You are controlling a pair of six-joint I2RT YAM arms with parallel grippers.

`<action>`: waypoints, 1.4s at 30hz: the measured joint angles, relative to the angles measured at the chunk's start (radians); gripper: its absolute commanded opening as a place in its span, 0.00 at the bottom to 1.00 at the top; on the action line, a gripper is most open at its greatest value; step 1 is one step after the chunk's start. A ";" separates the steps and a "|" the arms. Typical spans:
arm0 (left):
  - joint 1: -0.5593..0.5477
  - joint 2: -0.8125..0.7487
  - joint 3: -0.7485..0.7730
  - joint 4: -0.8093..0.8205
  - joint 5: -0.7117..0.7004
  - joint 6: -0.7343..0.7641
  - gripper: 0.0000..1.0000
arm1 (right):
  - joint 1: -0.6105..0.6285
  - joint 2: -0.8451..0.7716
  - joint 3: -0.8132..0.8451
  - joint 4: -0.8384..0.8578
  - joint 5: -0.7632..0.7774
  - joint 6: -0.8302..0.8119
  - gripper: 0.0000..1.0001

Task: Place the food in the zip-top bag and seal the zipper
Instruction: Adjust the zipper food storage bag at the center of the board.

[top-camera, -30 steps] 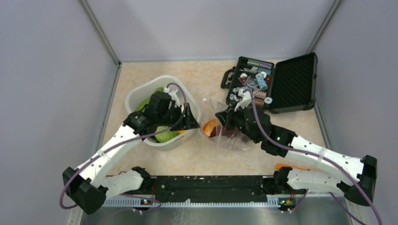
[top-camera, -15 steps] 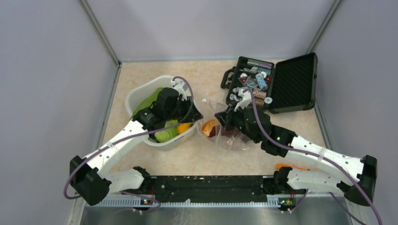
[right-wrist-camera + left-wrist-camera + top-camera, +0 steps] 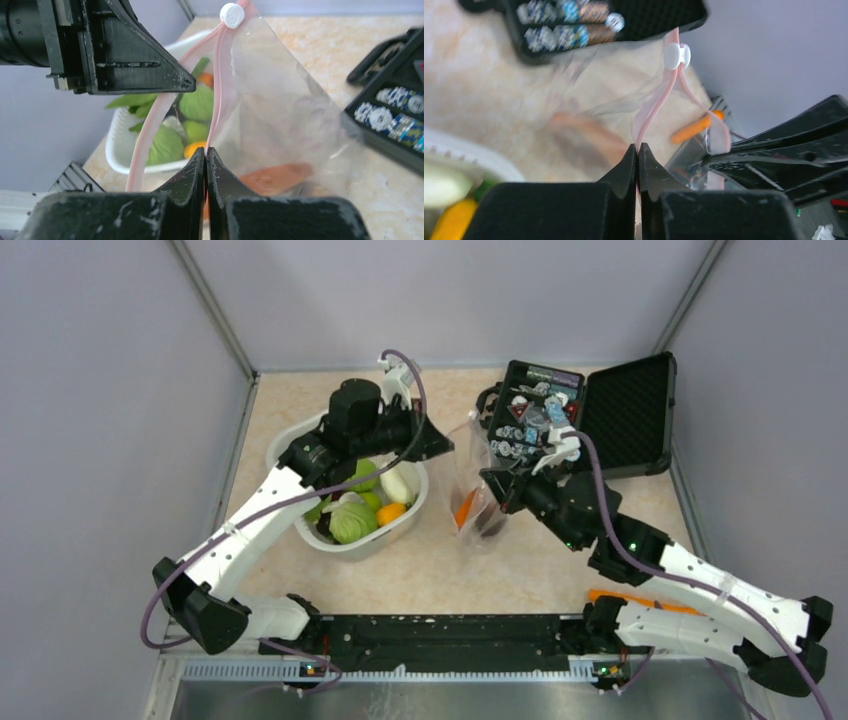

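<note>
"Starting with the biggest thing, what can you make out from where you stand?"

"The beige marbled table (image 3: 420,570). An open black hard-shell case (image 3: 625,420) sits at its far right, and the tray is packed with tiny blue-and-white bits I can't tell apart. Far left is a white plastic tub (image 3: 355,546). The left arm crosses over its far rim and hides part of it."

"And the bag?"

"The clear crinkly zip-top bag (image 3: 468,455) hangs upright between tub and case. I can't tell whether its bottom touches the table. The left gripper (image 3: 638,150) is pinched tight on one lip of the pink-red zipper strip (image 3: 651,112), with nothing but the strip between its fingers. The right gripper (image 3: 206,152) is clamped the same way on the other lip, so the mouth gapes between them."

"Any food inside?"

"An orange toy carrot (image 3: 277,177) lies low in the bag. Beside it is a dark purple piece (image 3: 492,522), which is only a smudge through the plastic. In the tub I see a green cabbage (image 3: 352,523), a white radish (image 3: 397,483), a small orange piece (image 3: 390,512) and green leafy pieces (image 3: 125,100), with more buried underneath. The left wrist view is smeared, so the carrot is only a streak there."

"Anything smaller?"

"A small white slider (image 3: 231,15) sits at the end of the strip where the two lips meet. Down by the right arm's base there's an orange bar (image 3: 615,596), half covered, and I can't tell what it is."
</note>
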 measured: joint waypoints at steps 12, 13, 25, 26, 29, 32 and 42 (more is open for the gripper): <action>-0.011 0.117 0.244 -0.015 0.092 0.040 0.00 | 0.000 -0.100 0.023 0.002 0.059 -0.081 0.00; -0.013 0.128 0.250 -0.038 0.087 0.049 0.00 | 0.000 -0.090 0.028 -0.005 0.060 -0.090 0.00; -0.069 0.163 0.176 -0.148 -0.041 0.102 0.00 | 0.000 0.025 0.081 -0.043 -0.023 -0.101 0.00; -0.068 0.148 0.124 -0.137 -0.063 0.098 0.00 | 0.000 0.044 0.069 -0.043 -0.019 -0.085 0.00; -0.061 0.121 0.004 -0.112 -0.104 0.079 0.00 | 0.000 0.060 0.006 -0.046 -0.017 -0.045 0.00; -0.046 0.102 -0.081 -0.100 -0.142 0.057 0.00 | 0.000 0.061 -0.035 -0.056 -0.022 -0.014 0.00; -0.015 -0.022 -0.106 -0.074 -0.222 0.040 0.07 | 0.000 0.101 0.038 -0.099 -0.010 0.033 0.00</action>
